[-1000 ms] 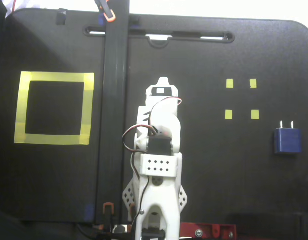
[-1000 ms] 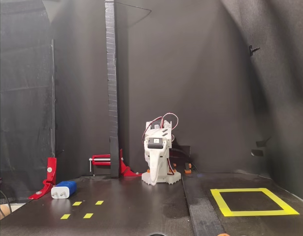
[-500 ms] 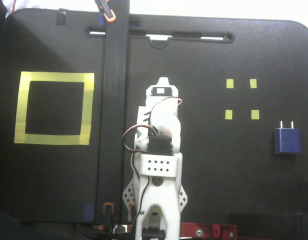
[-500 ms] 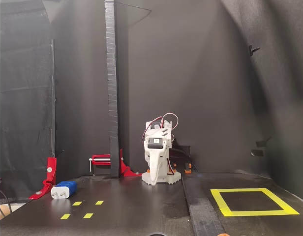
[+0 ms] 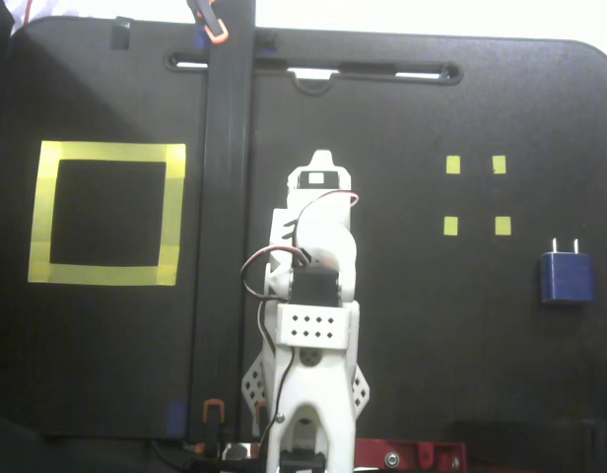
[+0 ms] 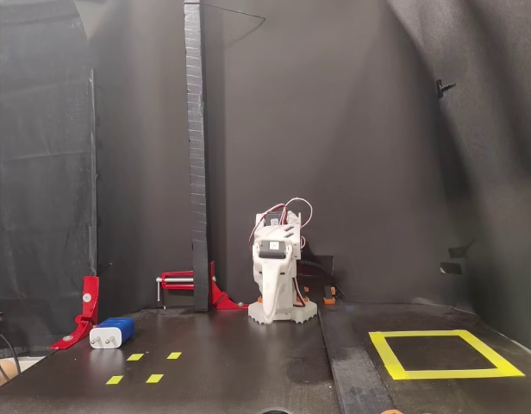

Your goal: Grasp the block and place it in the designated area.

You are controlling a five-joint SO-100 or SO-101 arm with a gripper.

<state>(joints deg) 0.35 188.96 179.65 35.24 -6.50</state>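
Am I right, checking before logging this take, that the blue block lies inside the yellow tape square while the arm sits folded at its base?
Not quite. The block lies outside the yellow tape square, far across the table near the four small tape marks, as the top-down fixed view shows. The arm does sit folded at its base.

Arm (image 5: 313,325) folded compact over its base, white printed links stacked, upper segment doubled back on the lower. Red and black servo leads loop out at the left side of the elbow in a fixed view. Gripper (image 6: 270,312) hangs nose-down in front of the base, tip pointing at the table surface, centred on the arm's axis. Fingers appear pressed together into a single tapered point, though at this size the seam between them is hard to make out. Nothing held between them.
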